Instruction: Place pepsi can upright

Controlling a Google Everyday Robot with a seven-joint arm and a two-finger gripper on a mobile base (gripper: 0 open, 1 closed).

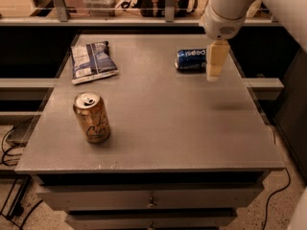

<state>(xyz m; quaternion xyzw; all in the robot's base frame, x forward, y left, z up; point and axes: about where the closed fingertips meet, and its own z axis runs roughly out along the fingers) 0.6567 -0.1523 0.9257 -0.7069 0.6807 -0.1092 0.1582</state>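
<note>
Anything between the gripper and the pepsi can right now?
Nothing visible. The gripper hangs at the right end of the pepsi can, which lies on its side at the far right of the table, overlapping it in this view. The gold can and the chip bag sit well off on the left.

Gold can [91,117] upright at front left of grey table [163,133], blue snack bag [93,61] lying flat at back left

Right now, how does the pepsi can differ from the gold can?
The pepsi can lies on its side, far right; the gold can stands upright, front left. The pepsi can is dark blue, the gold can bronze. Both rest on the grey table. The claw hangs by the pepsi can's right end.
</note>
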